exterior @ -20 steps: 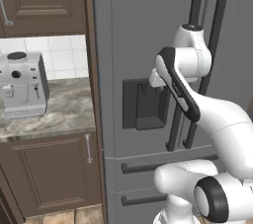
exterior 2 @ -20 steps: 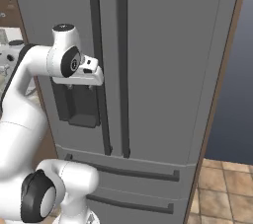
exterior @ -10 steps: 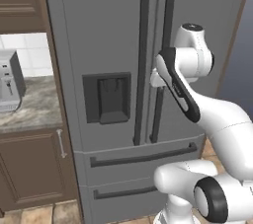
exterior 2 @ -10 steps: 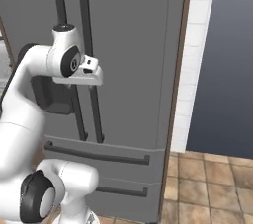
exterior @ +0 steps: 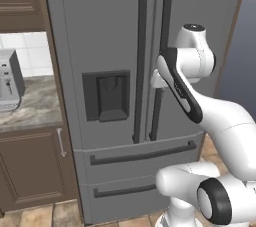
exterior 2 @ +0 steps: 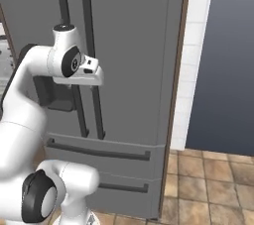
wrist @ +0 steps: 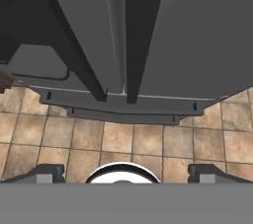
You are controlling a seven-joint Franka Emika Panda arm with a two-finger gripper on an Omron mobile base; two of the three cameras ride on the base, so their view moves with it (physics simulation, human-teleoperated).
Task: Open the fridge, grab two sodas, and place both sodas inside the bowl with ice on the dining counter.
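The tall grey fridge (exterior: 100, 31) stands shut in front of me, its two long dark handles (exterior: 141, 61) side by side down the middle. In the right base view the fridge (exterior 2: 134, 45) rises behind my hand, and my gripper (exterior 2: 92, 81) hangs just in front of the handles (exterior 2: 92, 30), pointing downward. The hand view looks down the fridge (wrist: 188, 30) doors to the floor; my gripper (wrist: 126, 171) is open, fingertips (wrist: 49, 171) far apart with nothing between them. The sodas, the bowl with ice and the dining counter are out of view.
Left of the fridge a coffee machine (exterior: 9, 81) sits on a narrow marble counter (exterior: 32, 111) over brown cabinets (exterior: 30, 171). To the fridge's right are a white tiled wall strip (exterior 2: 196, 45), a dark blue wall (exterior 2: 228, 60) and tiled floor (exterior 2: 208, 184).
The whole picture has shifted: the base has driven to the right, so the fridge now sits further left in both base views. The arm holds about the same pose.
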